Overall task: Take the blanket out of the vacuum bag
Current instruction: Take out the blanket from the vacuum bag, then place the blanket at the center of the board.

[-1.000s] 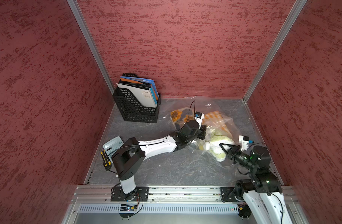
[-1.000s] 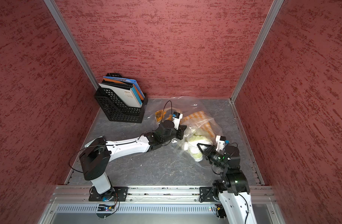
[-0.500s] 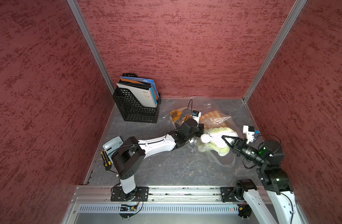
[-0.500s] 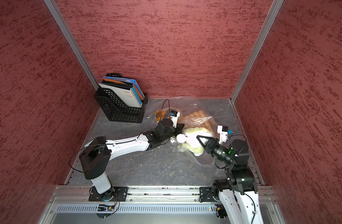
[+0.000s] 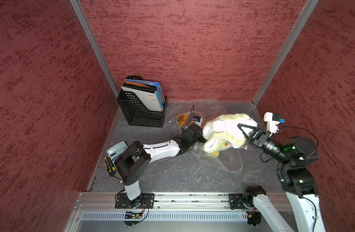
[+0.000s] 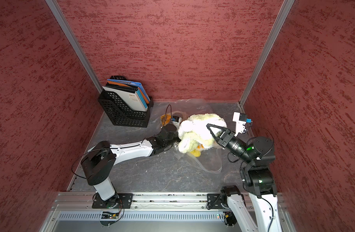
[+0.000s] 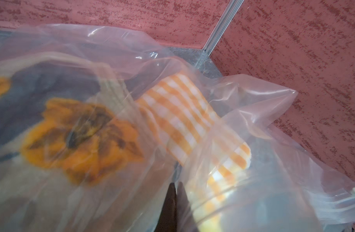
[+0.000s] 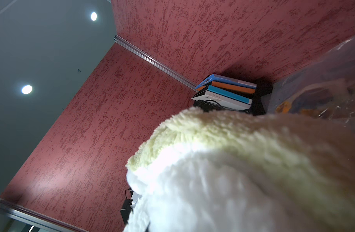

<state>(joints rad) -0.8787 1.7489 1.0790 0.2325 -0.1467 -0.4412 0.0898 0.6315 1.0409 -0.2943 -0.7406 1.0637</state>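
Lifted higher than a second ago, blanket (image 5: 223, 130) hangs pinched in my right claw (image 5: 240, 127); left claw (image 7: 175, 192), just beside it, pinches the vacuum bag (image 7: 253, 96).

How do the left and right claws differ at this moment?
The left claw pinches the plastic of the clear vacuum bag; the right claw grips the fluffy cream blanket. The left claw sits low by the table, while the right claw appears raised, with the blanket bunched above the bag. Both are shut.
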